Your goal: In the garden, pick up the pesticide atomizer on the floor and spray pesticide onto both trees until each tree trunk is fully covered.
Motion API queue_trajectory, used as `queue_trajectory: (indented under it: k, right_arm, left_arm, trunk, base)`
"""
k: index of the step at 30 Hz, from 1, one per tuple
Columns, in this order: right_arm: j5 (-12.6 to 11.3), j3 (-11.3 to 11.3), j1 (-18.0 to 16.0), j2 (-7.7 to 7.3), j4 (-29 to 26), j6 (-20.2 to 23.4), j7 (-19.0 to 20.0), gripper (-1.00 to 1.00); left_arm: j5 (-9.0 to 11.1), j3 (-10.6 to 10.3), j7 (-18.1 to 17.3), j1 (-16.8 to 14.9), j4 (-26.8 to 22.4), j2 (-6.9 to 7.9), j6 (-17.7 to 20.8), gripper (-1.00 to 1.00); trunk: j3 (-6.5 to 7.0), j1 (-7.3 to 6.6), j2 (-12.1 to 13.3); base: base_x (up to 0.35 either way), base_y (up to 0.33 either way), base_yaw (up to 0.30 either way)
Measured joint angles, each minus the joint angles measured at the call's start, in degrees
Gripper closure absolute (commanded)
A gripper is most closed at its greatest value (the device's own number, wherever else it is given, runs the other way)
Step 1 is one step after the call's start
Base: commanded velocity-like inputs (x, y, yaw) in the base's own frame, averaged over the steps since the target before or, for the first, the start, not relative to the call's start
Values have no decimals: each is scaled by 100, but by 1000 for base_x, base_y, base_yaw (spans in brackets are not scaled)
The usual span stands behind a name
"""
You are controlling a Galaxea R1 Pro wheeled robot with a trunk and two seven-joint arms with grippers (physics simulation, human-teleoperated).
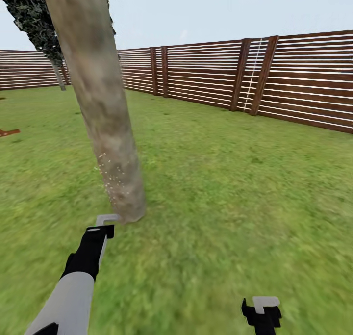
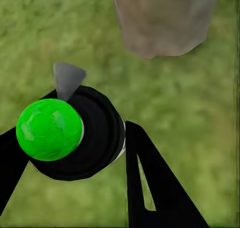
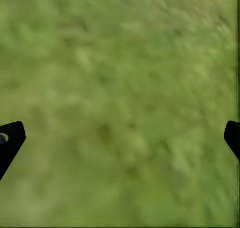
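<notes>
Robot arms, head and wrist views.
Left arm: pale grey forearm, black wrist segment, light grey bracket at tip. Right gripper: black tapering fingers; its mount carries a light grey bracket.

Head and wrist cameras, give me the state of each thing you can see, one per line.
Tree trunk: upright, white specks on its lower part.
Atomizer: held, nozzle toward the trunk.
Left end effector: shut on the atomizer.
Right end effector: open, empty, over the grass.
Fence: standing along the lawn's edge.
</notes>
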Motion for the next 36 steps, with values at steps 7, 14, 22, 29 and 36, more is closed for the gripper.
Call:
queue_trajectory:
  k: [7,14,22,29,36]
  right_arm:
    - [0,0,0,21,0,2,-1,-100]
    - [0,0,-1,27,2,3,-1,-100]
    - [0,10,-1,27,2,1,0,-100]
    - [0,0,0,26,0,2,0,-100]
    - [0,1,-1,27,1,1,0,-100]
  left_arm:
    - [6,19,6,0,10,1,0,100]
    - [-1,99,5,8,8,6,1,100]
    - [5,97,4,10,186,5,-13,100]
    - [-8,99,-2,9,315,71,5,100]
    - [8,91,-5,4,451,136,11,100]
  trunk:
    - [0,-1,0]
    - [0,-1,0]
    - [0,-2,0]
    - [0,-2,0]
    - [0,-2,0]
  base:
    - [175,-243,20]
    - [146,-247,256]
    - [151,-247,261]
    - [263,-181,20]
    - [273,-171,187]
